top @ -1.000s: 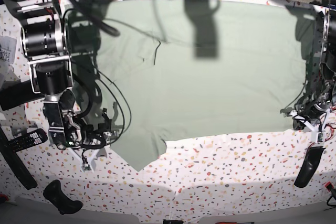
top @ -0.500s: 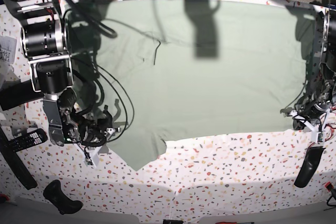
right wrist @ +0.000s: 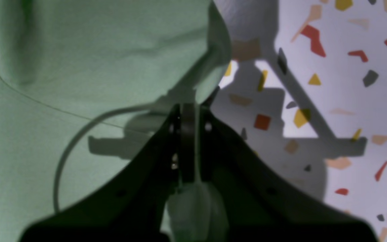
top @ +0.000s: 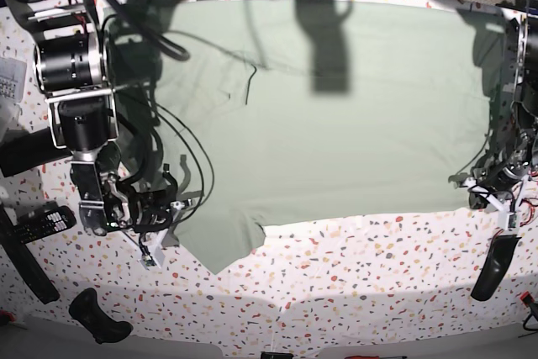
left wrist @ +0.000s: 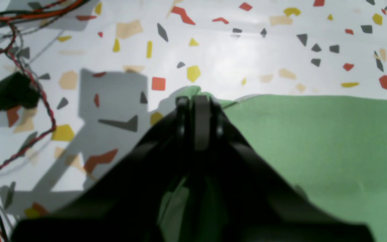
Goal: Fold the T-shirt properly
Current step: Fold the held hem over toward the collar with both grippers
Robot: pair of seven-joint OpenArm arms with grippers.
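At the near edge of the speckled terrazzo-patterned surface (top: pixel 336 292) lay bare surface, with a dark handle-like object (top: pixel 99 317) near the near left corner and a black remote control (top: pixel 46 223) by the left edge. Just beyond that bare strip began the T-shirt (top: pixel 336 124), spread flat and reaching back to the far edge; it covered most of the surface from side to side, its sleeve (top: pixel 223 245) forming a point toward the near edge on the left side.

The right claw (top: pixel 155 208) sat low at that sleeve on the left side of the base view. In the right wrist view the right claw (right wrist: pixel 188 111) had its jaws pressed together on a fold of the pale green cloth, and a bunch of the fabric showed between the black fingers (right wrist: pixel 176 141) lower down. A dark grey cable (right wrist: pixel 79 134) curved across the cloth beside it.

The left claw (top: pixel 496 182) was down at the shirt's near corner by the right edge of the surface. In the left wrist view the left claw (left wrist: pixel 197 104) was clamped shut on the hem corner of the T-shirt (left wrist: pixel 314 151), a small tuft of green showing above its tips. Red and black twisted wires (left wrist: pixel 29 101) hung over the bare surface beside it.

Farther back, a thin dark line of neckline trim (top: pixel 250 81) lay on the cloth, and shadows of the arms fell across the shirt's far part.
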